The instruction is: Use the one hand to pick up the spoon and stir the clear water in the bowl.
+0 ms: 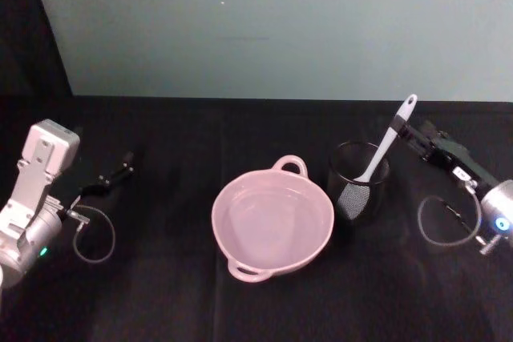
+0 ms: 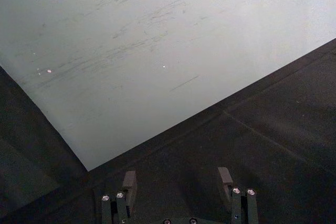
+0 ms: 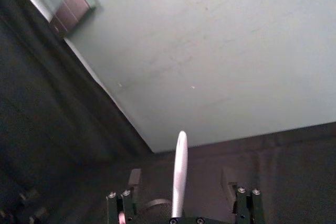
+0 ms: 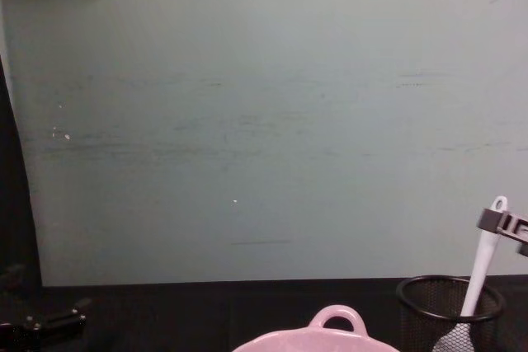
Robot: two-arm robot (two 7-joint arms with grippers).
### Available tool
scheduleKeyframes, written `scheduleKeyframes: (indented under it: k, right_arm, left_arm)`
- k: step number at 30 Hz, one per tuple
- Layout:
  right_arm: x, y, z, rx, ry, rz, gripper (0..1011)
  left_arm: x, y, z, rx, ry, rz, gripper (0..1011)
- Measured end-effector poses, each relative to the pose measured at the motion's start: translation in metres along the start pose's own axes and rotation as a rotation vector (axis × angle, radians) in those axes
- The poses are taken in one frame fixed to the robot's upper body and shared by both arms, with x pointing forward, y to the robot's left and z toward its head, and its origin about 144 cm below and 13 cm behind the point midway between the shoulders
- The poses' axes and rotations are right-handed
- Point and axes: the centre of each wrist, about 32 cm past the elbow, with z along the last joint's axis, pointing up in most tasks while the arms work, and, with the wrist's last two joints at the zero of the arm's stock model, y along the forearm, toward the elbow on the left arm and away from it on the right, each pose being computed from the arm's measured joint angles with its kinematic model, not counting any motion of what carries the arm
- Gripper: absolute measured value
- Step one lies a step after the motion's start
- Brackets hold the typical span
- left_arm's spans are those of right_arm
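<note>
While spoon (image 1: 388, 143) leans in mesh cup (image 1: 357, 190) | right pincer (image 1: 410, 133) astride (open)

Colour reference: pink, white and black items against pale green.

The bowl (image 1: 272, 226) is pale pink throughout, loop handles included. The spoon (image 1: 386, 148) is plain white. Beside the bowl, the cup (image 1: 357, 187) is black wire mesh. The right hand (image 1: 418, 138) is black with a small white label; its arm (image 1: 498, 212) is silver-grey with a blue indicator light. The left hand (image 1: 120, 175) is black on a silver-grey arm. The counter (image 1: 160, 294) is black and unpatterned. The wall (image 1: 272, 22) behind the bowl is pale grey-green with faint scuffs.
</note>
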Motion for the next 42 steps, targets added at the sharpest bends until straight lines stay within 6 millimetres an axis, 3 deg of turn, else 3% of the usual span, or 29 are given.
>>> scheduleKeyframes:
  k: [8, 14, 19, 24, 34, 42]
  right_arm:
    - [-0.019, -0.033, 0.028, -0.081, -0.225, -0.095, 1002]
    - [-0.031, -0.039, 0.038, -0.137, -0.436, -0.2, 1003]
    - [-0.034, -0.031, 0.032, -0.155, -0.622, -0.277, 1003]
    - [-0.025, -0.023, 0.018, -0.156, -0.711, -0.319, 1003]
    - [-0.005, -0.02, -0.006, -0.161, -0.662, -0.286, 1003]
    - [-0.003, -0.019, -0.007, -0.161, -0.652, -0.269, 1002]
  left_arm:
    - [0.0, 0.0, 0.0, 0.0, 0.0, 0.0, 1005]
    - [0.0, 0.0, 0.0, 0.0, 0.0, 0.0, 1005]
    - [0.0, 0.0, 0.0, 0.0, 0.0, 0.0, 1005]
    - [0.0, 0.0, 0.0, 0.0, 0.0, 0.0, 1005]
    - [0.0, 0.0, 0.0, 0.0, 0.0, 0.0, 1005]
    - [0.0, 0.0, 0.0, 0.0, 0.0, 0.0, 1005]
